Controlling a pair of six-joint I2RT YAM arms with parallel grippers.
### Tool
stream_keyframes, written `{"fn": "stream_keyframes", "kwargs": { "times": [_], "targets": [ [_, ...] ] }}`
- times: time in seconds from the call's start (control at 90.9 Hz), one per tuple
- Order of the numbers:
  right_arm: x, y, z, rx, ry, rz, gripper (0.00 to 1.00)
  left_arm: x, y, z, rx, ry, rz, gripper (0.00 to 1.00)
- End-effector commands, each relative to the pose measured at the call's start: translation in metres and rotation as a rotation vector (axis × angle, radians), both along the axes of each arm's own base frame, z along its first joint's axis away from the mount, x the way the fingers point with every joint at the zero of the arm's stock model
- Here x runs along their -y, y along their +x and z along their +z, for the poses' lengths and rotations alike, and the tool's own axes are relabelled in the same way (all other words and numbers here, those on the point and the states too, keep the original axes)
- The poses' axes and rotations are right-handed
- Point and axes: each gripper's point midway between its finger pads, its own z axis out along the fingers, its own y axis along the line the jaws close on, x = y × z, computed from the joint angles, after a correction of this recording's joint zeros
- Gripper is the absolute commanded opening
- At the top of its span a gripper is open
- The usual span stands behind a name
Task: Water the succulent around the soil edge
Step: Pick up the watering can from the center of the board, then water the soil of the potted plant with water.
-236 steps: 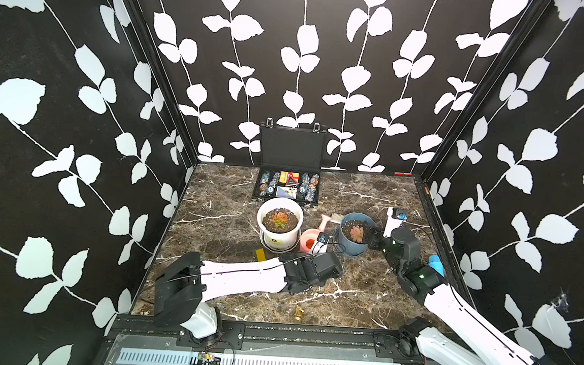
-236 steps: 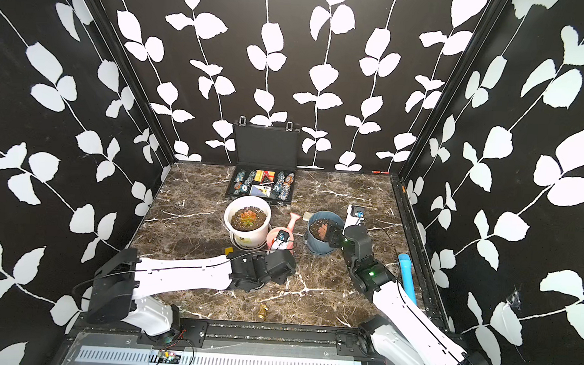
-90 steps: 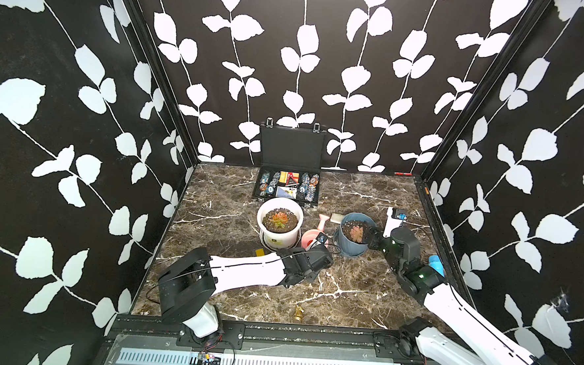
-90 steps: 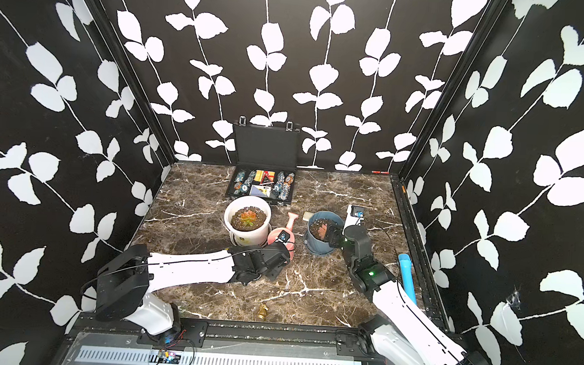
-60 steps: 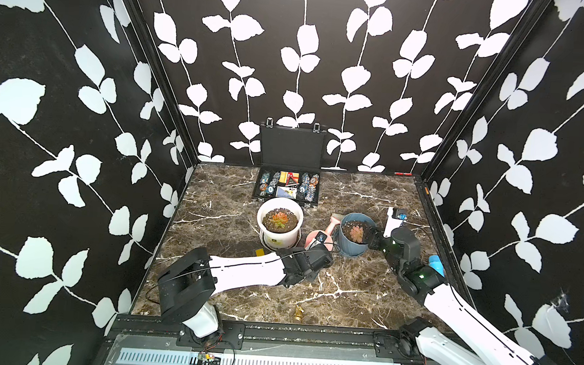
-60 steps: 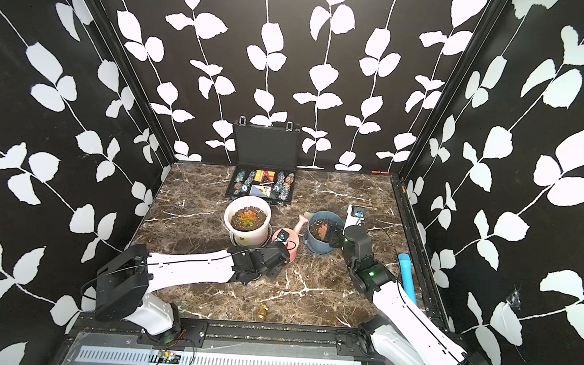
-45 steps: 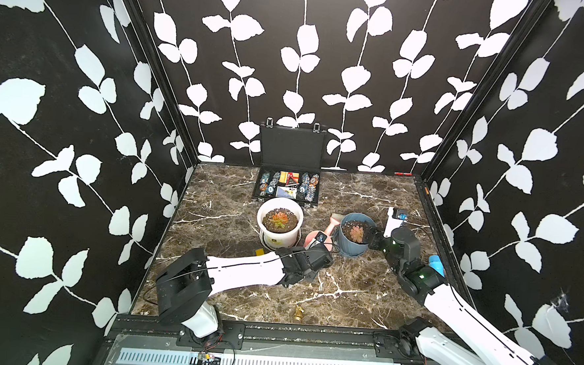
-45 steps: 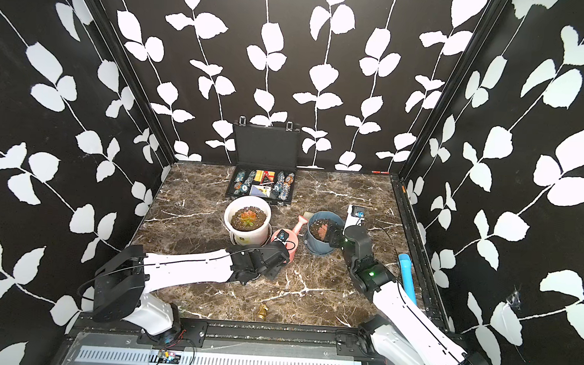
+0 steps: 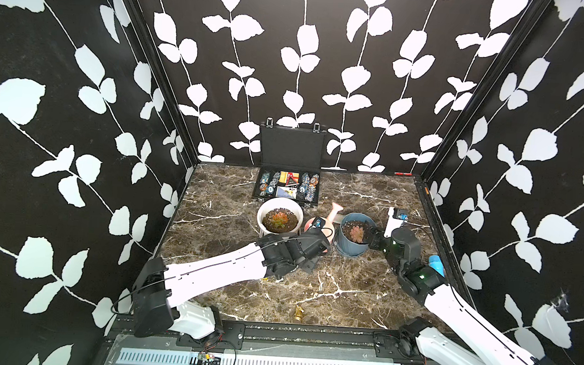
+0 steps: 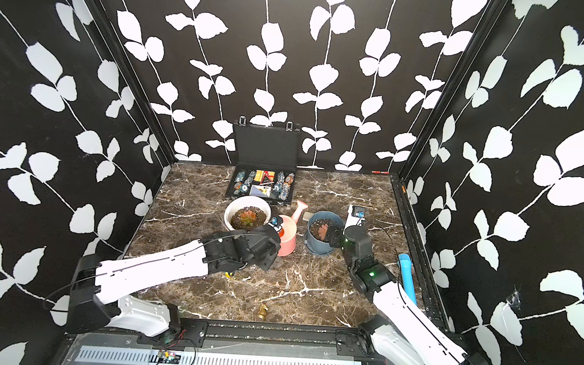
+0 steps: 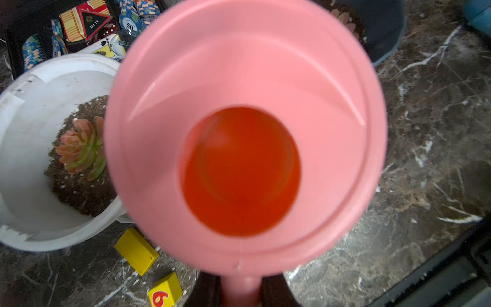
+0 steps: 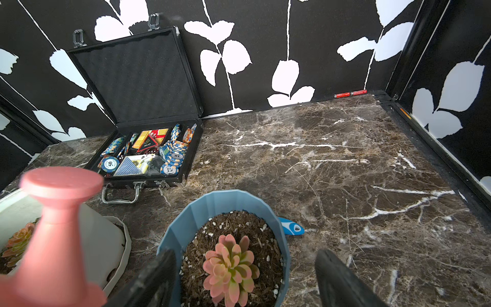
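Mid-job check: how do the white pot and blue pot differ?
White pot is wider, soil sunk well below its rim; blue pot is narrower, soil near its rim. Right gripper stands open over the blue pot's right edge; nothing brackets the white pot. Both hold one pinkish-green succulent.

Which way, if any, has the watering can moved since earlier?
Yes: the watering can moved up, probably lifted by left hand.
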Motion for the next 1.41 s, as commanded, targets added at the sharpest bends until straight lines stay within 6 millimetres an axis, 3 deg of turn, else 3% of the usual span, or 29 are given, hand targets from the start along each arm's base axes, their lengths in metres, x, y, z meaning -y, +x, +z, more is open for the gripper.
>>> {"fn": "stream_keyframes", "kwargs": {
  "times": [0.0,0.143,0.286,0.528,0.649,1.045,1.276,1.397],
  "targets": [
    [-0.001,0.000,0.004,0.031,0.024,-0.002,0.84,-0.020,-0.016,0.045,-0.017,-0.034,-0.032,0.00],
    [-0.003,0.000,0.004,0.026,0.028,0.005,0.84,-0.051,-0.033,0.077,-0.058,0.054,-0.056,0.00],
    [-0.004,0.000,0.003,0.025,0.032,0.011,0.84,-0.079,-0.049,0.095,-0.123,0.103,-0.065,0.00],
    [-0.007,0.001,0.001,0.017,0.036,0.020,0.84,-0.129,-0.072,0.104,-0.305,0.137,-0.027,0.00],
    [-0.007,0.002,0.001,0.013,0.040,0.021,0.84,-0.147,-0.074,0.104,-0.330,0.175,-0.009,0.00],
    [-0.008,0.001,0.002,0.014,0.045,0.026,0.83,-0.150,-0.057,0.074,-0.477,0.217,0.121,0.00],
    [-0.009,0.001,0.000,0.007,0.049,0.027,0.84,-0.143,-0.044,0.049,-0.534,0.276,0.159,0.00],
    [-0.010,0.001,0.000,0.002,0.053,0.032,0.84,-0.128,-0.032,0.051,-0.537,0.196,0.163,0.00]
  ]
}}
